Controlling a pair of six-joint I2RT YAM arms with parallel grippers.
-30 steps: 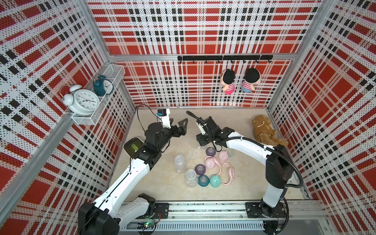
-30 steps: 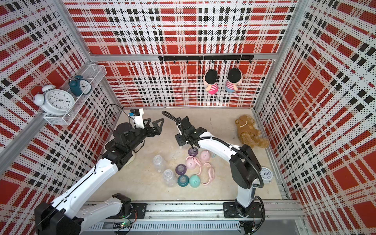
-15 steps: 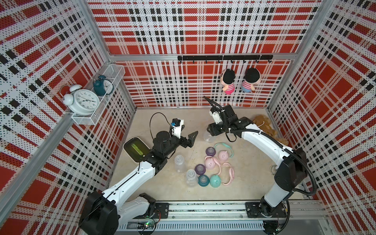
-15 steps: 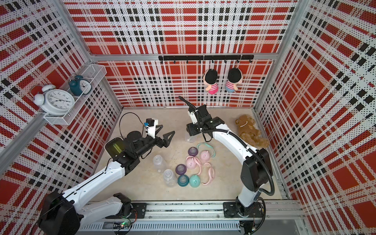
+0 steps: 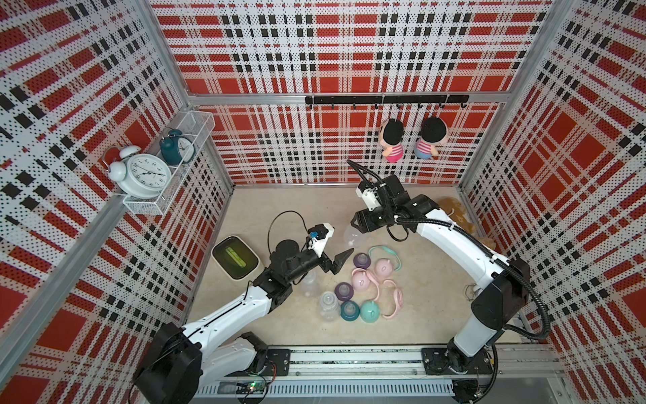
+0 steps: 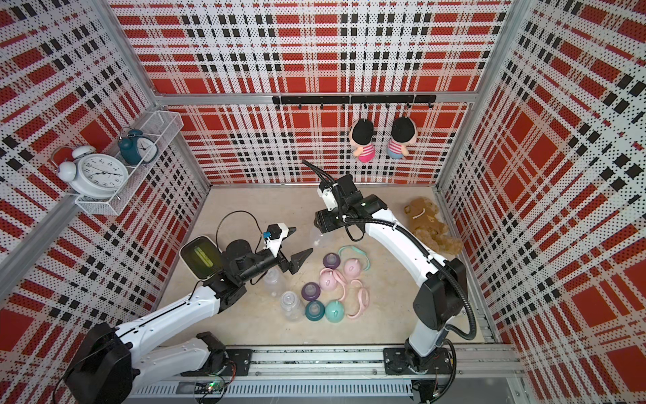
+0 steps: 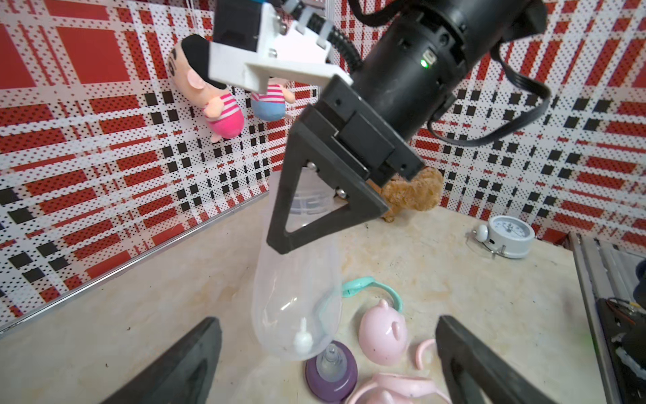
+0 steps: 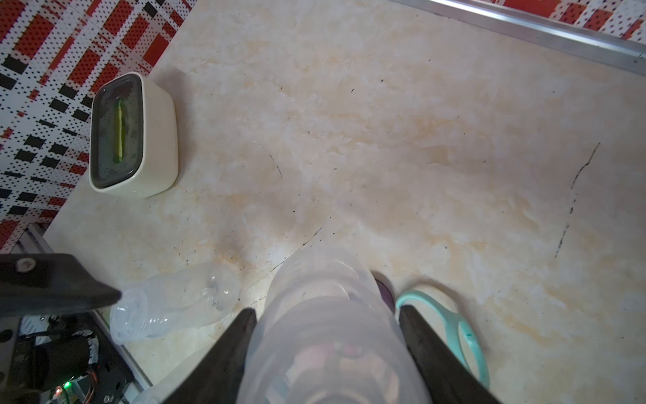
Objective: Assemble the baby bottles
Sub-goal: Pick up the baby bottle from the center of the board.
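I am noting the right tool clamped on a clear bottle hanging just ahead of the wide-apart, empty left tool, and judging its slick wall is risking a slip.

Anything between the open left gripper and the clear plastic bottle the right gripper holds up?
Nothing visible. The clear plastic bottle hangs in free air just ahead of the left gripper, clamped by the right gripper.
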